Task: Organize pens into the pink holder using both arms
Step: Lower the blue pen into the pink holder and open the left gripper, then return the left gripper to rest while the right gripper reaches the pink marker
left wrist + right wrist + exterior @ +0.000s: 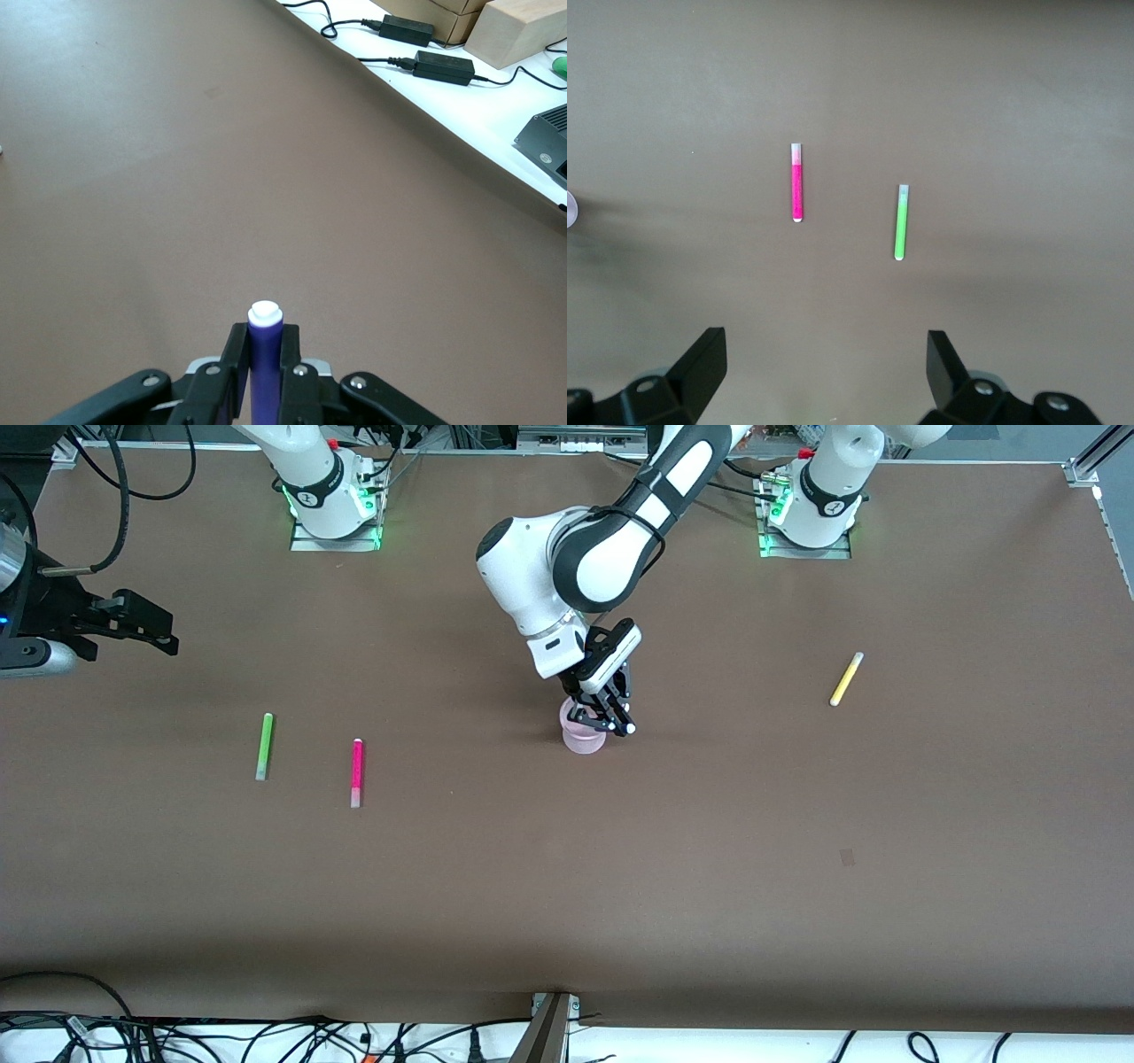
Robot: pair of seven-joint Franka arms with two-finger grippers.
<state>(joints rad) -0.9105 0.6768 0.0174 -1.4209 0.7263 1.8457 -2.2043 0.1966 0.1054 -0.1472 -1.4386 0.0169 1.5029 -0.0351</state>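
My left gripper (609, 720) is shut on the purple pen (264, 350) and holds it upright just over the pink holder (583, 740) in the middle of the table. In the left wrist view the pen's white end sticks out between the fingers (235, 359). The green pen (264, 746) and the magenta-pink pen (356, 772) lie toward the right arm's end; both show in the right wrist view, green (901, 222) and magenta (797, 181). The yellow pen (846, 679) lies toward the left arm's end. My right gripper (146, 631) is open and empty, up over the table's end, with its jaws wide apart in its wrist view (824, 354).
Cables (266, 1041) and a metal bracket (551, 1027) lie along the table edge nearest the front camera. Power bricks (443, 66) and a cardboard box (518, 31) sit off the table in the left wrist view.
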